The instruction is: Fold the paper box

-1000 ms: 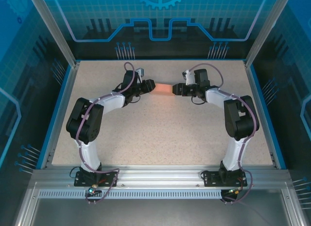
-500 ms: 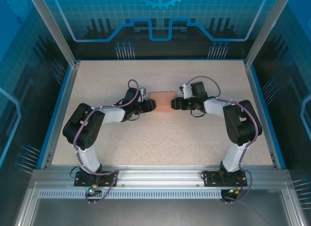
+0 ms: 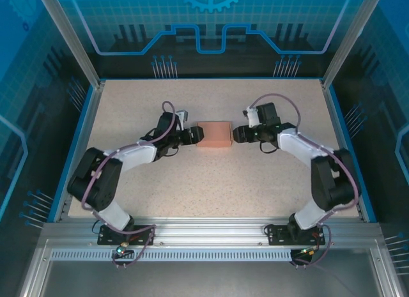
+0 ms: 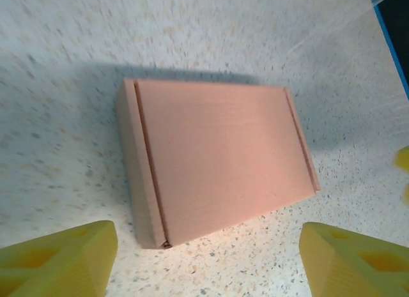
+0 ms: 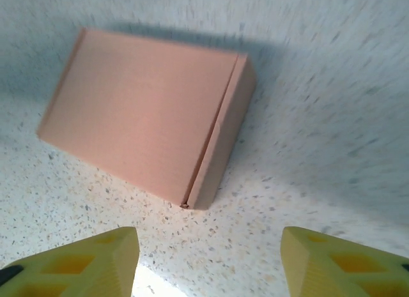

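Fingers (image 4: 57, 255) on both arms wide apart, paper box (image 3: 213, 135) between.

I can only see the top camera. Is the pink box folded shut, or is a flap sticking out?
Observer: The left wrist view shows the paper box lying flat and closed, a seam along one end, no flap up.
Operator: Is something squeezing it?
Observer: No, the left gripper has its jaws wide, not clamped on the box.
Operator: And the other one?
Observer: The right gripper is open too, the box lying beyond its fingertips.
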`<act>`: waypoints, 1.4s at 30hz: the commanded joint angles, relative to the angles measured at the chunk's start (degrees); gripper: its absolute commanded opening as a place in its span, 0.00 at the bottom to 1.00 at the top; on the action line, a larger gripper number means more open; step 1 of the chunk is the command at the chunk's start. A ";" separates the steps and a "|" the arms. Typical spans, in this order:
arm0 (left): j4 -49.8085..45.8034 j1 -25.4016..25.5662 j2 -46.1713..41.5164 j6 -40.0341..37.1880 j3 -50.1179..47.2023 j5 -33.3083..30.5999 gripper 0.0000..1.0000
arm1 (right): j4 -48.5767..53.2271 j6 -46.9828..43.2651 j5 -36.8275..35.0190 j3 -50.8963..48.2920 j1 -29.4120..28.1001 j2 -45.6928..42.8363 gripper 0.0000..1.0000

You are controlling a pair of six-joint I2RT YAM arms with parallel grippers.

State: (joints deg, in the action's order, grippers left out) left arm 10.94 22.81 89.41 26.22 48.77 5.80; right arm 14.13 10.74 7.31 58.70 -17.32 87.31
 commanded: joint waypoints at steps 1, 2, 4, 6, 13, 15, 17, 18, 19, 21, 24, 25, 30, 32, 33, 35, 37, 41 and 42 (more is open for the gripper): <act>-4.17 -0.64 -7.86 -6.74 -2.06 -8.37 0.79 | 5.50 -5.57 -10.92 1.53 -0.08 -7.24 0.69; -4.59 -0.78 -10.50 -8.26 -2.67 -10.78 0.80 | 5.96 -6.43 -13.62 1.30 -0.05 -9.09 0.71; -5.60 -1.01 -14.50 -11.26 -3.82 -14.91 0.81 | 6.05 -7.89 -18.58 0.57 0.09 -12.29 0.77; -5.93 -1.16 -18.18 -14.11 -5.47 -19.95 0.83 | 4.78 -9.10 -23.06 -1.20 0.34 -15.48 0.84; 1.87 -3.30 -27.17 -17.53 -16.29 -32.99 0.98 | -1.03 -7.88 -31.00 -7.97 1.41 -21.28 1.00; 3.93 -4.50 -28.62 -17.75 -18.95 -33.86 0.99 | -3.13 -6.89 -33.35 -12.20 1.90 -21.97 1.00; 4.36 -5.47 -29.66 -18.42 -20.38 -35.09 0.99 | -5.48 -5.98 -34.26 -15.10 2.44 -22.52 1.00; 5.03 -5.94 -29.98 -19.28 -21.16 -35.70 0.99 | -6.95 -5.40 -34.66 -16.73 2.65 -22.53 1.00; 5.99 -6.38 -29.98 -20.06 -21.98 -36.09 0.99 | -8.34 -5.16 -34.88 -17.99 2.79 -22.53 1.00; 9.73 -7.68 -29.38 -22.12 -24.09 -36.79 0.99 | -12.11 -4.94 -35.32 -21.28 3.11 -21.83 1.00; 16.38 -9.97 -26.65 -24.85 -26.96 -36.35 0.99 | -17.70 -6.69 -36.76 -24.85 3.30 -19.72 1.00; 18.18 -10.77 -25.52 -25.49 -27.49 -35.69 0.99 | -19.66 -7.49 -37.31 -25.79 3.40 -18.91 1.00; 24.89 -14.96 -16.84 -26.16 -28.18 -27.53 0.99 | -28.39 -10.51 -37.81 -28.69 4.56 -13.87 1.00; 27.16 -15.59 -14.24 -26.70 -27.73 -24.21 0.99 | -33.07 -11.30 -36.99 -29.62 5.22 -12.05 1.00; 26.53 -15.85 -13.65 -26.79 -27.00 -22.36 0.99 | -35.83 -11.83 -35.85 -30.42 5.77 -11.06 1.00; 29.53 -16.03 -11.92 -27.41 -26.97 -20.90 0.99 | -37.31 -12.19 -35.05 -30.53 6.23 -10.60 1.00; 32.71 -16.33 -10.87 -28.67 -27.42 -19.76 0.99 | -42.81 -13.64 -33.33 -32.62 6.51 -10.96 1.00; 45.01 -17.91 -5.36 -28.56 -30.91 -18.89 0.99 | -50.20 -13.96 -28.19 -35.99 8.37 -11.93 1.00; 49.53 -18.29 -2.48 -28.34 -32.04 -18.23 0.99 | -50.33 -13.47 -26.85 -36.11 8.86 -12.09 1.00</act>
State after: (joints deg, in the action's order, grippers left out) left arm 47.18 6.04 81.87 -1.30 19.70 -15.57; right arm -27.77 -2.07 -23.94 23.92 -10.15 76.40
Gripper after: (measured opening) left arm 0.989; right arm 0.997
